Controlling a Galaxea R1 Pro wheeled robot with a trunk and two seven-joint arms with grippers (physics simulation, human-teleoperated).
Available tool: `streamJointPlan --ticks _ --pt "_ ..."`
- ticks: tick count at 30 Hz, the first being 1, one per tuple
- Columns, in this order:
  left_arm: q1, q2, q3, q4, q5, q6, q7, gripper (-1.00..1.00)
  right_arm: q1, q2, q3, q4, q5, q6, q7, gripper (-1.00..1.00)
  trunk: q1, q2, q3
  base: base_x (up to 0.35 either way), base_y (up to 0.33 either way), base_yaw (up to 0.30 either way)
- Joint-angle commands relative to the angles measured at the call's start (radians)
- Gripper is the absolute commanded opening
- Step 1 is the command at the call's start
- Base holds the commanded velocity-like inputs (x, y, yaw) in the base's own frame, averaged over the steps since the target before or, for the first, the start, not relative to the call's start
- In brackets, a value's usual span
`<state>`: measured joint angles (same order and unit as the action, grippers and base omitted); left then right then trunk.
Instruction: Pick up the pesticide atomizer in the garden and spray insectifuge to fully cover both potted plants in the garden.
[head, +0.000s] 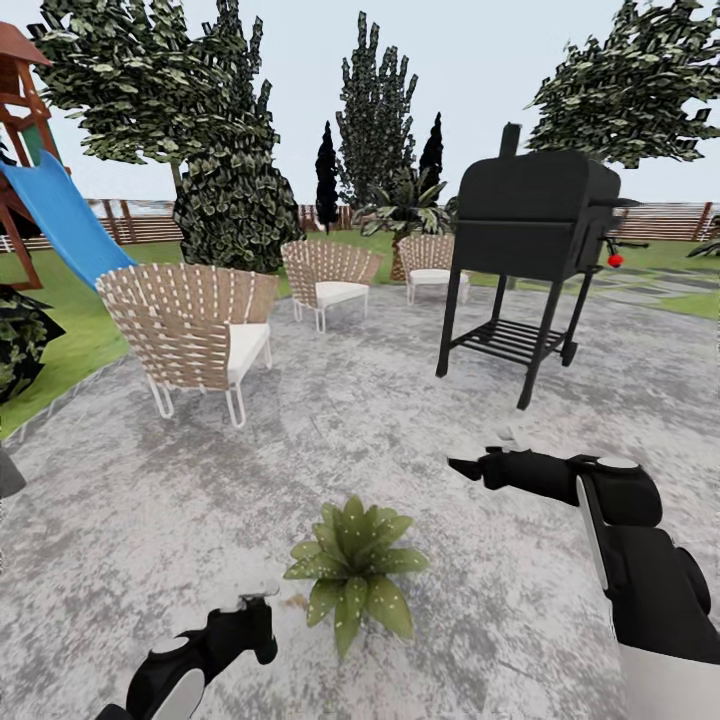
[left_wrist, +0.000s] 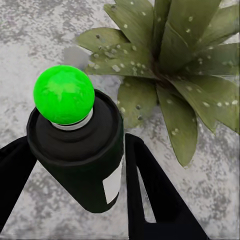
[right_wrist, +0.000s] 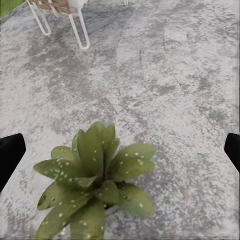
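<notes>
A potted plant with broad green leaves dotted with white specks sits on the grey stone paving in front of me; its pot is hidden under the leaves. My left gripper is just left of it, shut on the dark green pesticide atomizer. The atomizer's spray head glows bright green and points toward the plant's leaves. My right gripper hovers open above and right of the plant, with nothing between its fingers.
Wicker chairs stand on the paving at the left and back. A black grill on legs is at the right. A blue slide and lawn lie at the far left, with a dark shrub at the paving's edge.
</notes>
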<state>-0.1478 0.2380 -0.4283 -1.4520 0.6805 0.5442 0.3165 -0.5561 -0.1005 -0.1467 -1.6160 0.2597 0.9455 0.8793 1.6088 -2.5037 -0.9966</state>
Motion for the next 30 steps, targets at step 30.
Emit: streamJointPlan --ticks 30 --pt "-0.090 -0.061 0.001 0.049 -0.069 0.106 -0.564 -1.00 -0.018 -0.001 0.296 0.171 0.031 0.102 0.342 1.00 -0.001 0.000 -0.001 -0.174 -0.100 0.000"
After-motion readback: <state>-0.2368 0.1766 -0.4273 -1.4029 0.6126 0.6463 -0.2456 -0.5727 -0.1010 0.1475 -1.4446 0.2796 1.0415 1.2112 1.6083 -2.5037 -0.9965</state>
